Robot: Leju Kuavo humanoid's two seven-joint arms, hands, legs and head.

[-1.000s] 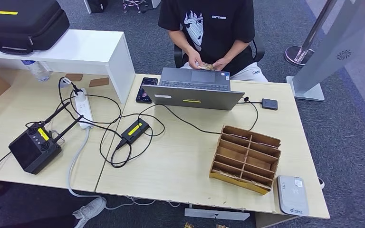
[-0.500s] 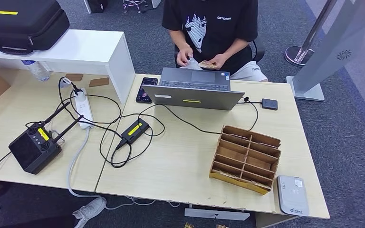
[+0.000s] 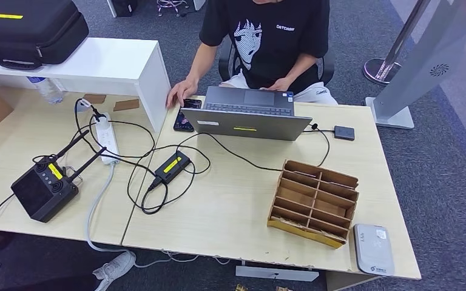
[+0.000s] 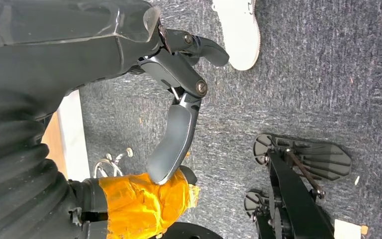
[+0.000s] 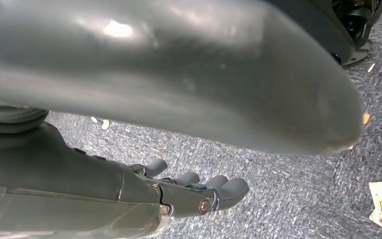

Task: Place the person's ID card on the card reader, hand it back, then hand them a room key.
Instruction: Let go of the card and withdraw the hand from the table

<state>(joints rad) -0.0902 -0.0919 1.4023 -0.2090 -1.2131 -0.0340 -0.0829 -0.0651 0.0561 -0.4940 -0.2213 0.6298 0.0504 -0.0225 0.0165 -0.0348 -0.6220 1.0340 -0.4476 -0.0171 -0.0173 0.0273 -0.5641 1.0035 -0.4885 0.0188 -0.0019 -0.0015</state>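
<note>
**A:** Scene, big to small?

**B:** Two pale wood tables are sitting side by side in the head view. A person in a black printed T-shirt is sitting at the far edge, behind an open grey laptop. One of the person's hands is reaching to a dark phone just left of the laptop; the other hand is staying low behind the laptop lid.

**A:** Task items?

**B:** The brown divided card holder is sitting right of centre on the near table. The white card reader is lying flat at the near right corner, just beside the holder and apart from it. Can't make out an ID card or what's in the slots; too small.

**A:** Rest of the table?

**B:** A black box with antennas is sitting on the left table, a white power strip with looping black cables beyond it.

**A:** Hands?

**B:** Both are hanging over grey carpet. The left hand is holding nothing, fingers spread apart. The right hand is gripping nothing either, fingers lying extended side by side.
</note>
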